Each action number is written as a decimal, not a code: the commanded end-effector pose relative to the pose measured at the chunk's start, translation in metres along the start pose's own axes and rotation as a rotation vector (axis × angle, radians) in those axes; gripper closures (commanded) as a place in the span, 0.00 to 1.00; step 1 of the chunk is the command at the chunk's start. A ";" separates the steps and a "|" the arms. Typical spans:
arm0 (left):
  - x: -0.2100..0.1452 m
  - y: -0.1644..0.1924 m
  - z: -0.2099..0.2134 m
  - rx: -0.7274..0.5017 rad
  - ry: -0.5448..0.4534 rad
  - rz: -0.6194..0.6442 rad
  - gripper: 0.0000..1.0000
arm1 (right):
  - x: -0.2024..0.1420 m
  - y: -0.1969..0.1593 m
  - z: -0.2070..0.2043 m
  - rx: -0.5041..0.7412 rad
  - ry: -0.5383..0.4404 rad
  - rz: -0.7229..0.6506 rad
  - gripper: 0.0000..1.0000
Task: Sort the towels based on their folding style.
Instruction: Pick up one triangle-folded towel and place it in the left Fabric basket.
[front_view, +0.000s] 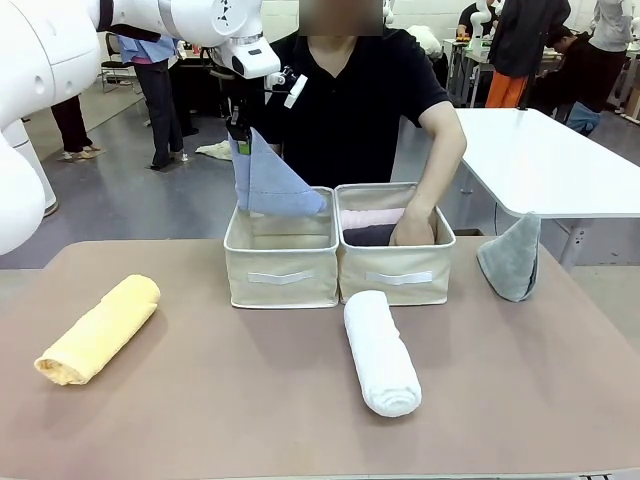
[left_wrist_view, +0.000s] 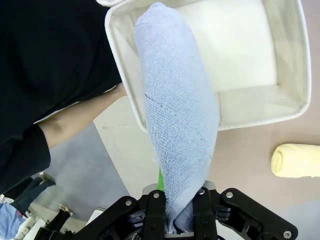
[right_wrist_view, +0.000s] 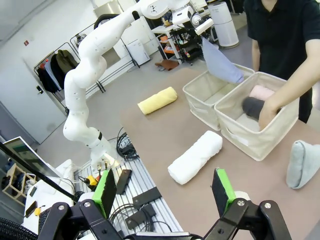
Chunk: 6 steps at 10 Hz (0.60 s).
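Desk (front_view: 200, 420), far side: left pincer (front_view: 238, 130) pinches the blue towel (front_view: 272, 185) by one corner above the left bin (front_view: 282, 272), hanging clear, likely for dropping; right pincer (right_wrist_view: 164, 192) spread, idle.

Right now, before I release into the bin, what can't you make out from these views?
- Left wrist view: where the left gripper pinches, buried in the blue towel.
- Front view: the left bin floor, behind its front wall and the towel.
- Front view: the dark grey towel, partly under the person's hand.
- Right wrist view: the grey-green towel, cut off by the right edge.
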<state>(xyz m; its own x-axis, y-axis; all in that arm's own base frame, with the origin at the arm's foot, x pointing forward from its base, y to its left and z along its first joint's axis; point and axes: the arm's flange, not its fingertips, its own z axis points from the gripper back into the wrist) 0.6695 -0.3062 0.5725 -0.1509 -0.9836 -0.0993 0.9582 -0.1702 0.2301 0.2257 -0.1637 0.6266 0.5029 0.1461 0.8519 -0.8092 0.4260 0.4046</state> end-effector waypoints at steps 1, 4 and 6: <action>0.001 0.000 -0.006 0.022 -0.036 0.026 0.83 | 0.001 -0.001 0.000 0.017 -0.005 0.010 0.00; 0.013 -0.004 -0.026 0.006 -0.032 0.011 0.83 | 0.001 -0.001 0.000 0.017 -0.005 0.010 0.00; 0.021 -0.004 -0.041 -0.017 -0.010 0.003 0.83 | 0.001 -0.001 0.000 0.017 -0.005 0.010 0.00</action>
<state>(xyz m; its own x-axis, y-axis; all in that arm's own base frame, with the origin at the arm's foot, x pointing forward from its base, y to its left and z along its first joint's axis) 0.6751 -0.3207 0.5325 -0.1658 -0.9816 -0.0948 0.9619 -0.1822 0.2039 0.2257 -0.1637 0.6266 0.5029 0.1461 0.8519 -0.8092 0.4260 0.4047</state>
